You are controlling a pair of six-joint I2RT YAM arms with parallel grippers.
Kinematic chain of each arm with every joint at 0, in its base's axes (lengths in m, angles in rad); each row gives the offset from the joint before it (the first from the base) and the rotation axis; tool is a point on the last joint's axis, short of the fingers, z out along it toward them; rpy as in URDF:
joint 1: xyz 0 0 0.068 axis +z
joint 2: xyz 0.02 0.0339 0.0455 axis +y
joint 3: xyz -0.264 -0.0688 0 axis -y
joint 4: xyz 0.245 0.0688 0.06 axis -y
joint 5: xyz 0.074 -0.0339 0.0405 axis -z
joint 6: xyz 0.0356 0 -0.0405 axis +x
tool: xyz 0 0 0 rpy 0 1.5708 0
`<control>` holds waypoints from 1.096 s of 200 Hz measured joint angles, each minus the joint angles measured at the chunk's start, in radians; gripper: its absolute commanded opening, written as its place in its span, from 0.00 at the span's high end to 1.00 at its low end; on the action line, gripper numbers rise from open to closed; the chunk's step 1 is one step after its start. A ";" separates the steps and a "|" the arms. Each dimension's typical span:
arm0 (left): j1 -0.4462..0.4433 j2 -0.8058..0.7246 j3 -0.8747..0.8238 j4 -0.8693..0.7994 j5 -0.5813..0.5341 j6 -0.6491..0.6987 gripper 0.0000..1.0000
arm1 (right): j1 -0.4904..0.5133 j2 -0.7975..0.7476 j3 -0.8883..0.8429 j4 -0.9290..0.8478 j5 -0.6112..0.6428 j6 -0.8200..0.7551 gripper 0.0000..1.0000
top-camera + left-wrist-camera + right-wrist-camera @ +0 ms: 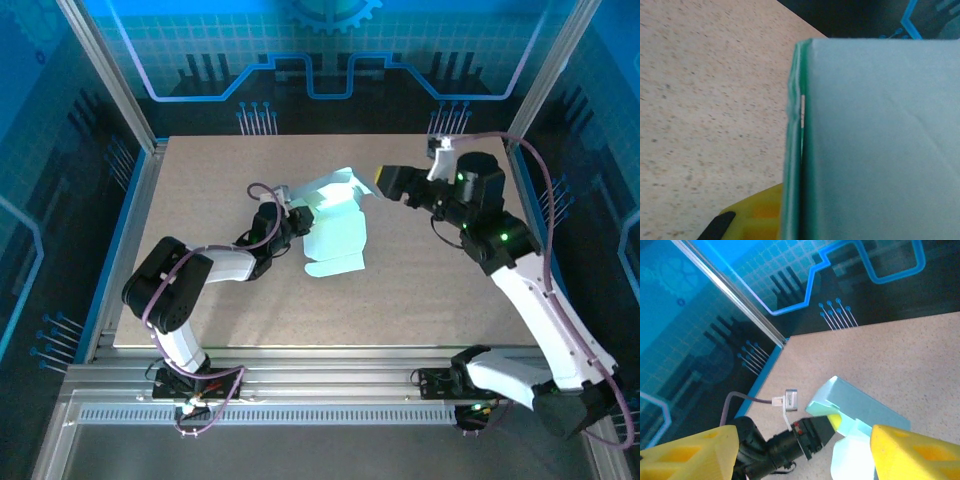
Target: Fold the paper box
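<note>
The paper box [335, 240] lies near the middle of the desk [440, 300], partly folded, with one flap raised at its far side. The left claw [291, 216] is pressed together on the left edge of the box and pinches the thin card. In the left wrist view the pale card stands close before the camera, and one yellow finger [757, 212] shows under it. The right claw [384, 182] is spread wide, with nothing between its fingers [912, 452]. It hangs well above the raised flap, not touching it.
</note>
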 measured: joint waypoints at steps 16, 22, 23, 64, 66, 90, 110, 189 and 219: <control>0.000 -0.003 -0.008 0.004 -0.038 0.022 1.00 | 0.076 0.088 0.143 -0.098 0.053 -0.040 0.30; 0.000 -0.004 -0.011 0.008 -0.050 0.026 1.00 | 0.108 0.124 0.199 -0.138 0.081 -0.058 0.30; 0.000 -0.004 -0.011 0.008 -0.052 0.026 1.00 | 0.111 0.129 0.205 -0.141 0.083 -0.059 0.30; -0.004 -0.005 -0.018 0.018 -0.108 0.030 1.00 | 0.294 0.385 0.519 -0.348 0.281 -0.143 0.30; -0.004 -0.005 -0.018 0.019 -0.109 0.030 1.00 | 0.298 0.395 0.528 -0.355 0.287 -0.145 0.30; -0.005 -0.008 -0.022 0.023 -0.121 0.031 1.00 | 0.331 0.542 0.655 -0.439 0.349 -0.151 0.30; -0.005 -0.016 -0.029 0.022 -0.129 0.033 1.00 | 0.333 0.639 0.724 -0.503 0.387 -0.151 0.30; -0.009 -0.032 -0.036 0.027 -0.135 0.033 1.00 | 0.306 0.750 0.792 -0.607 0.398 -0.130 0.32; -0.014 -0.042 -0.044 0.028 -0.135 0.048 1.00 | 0.305 0.775 0.793 -0.616 0.394 -0.114 0.33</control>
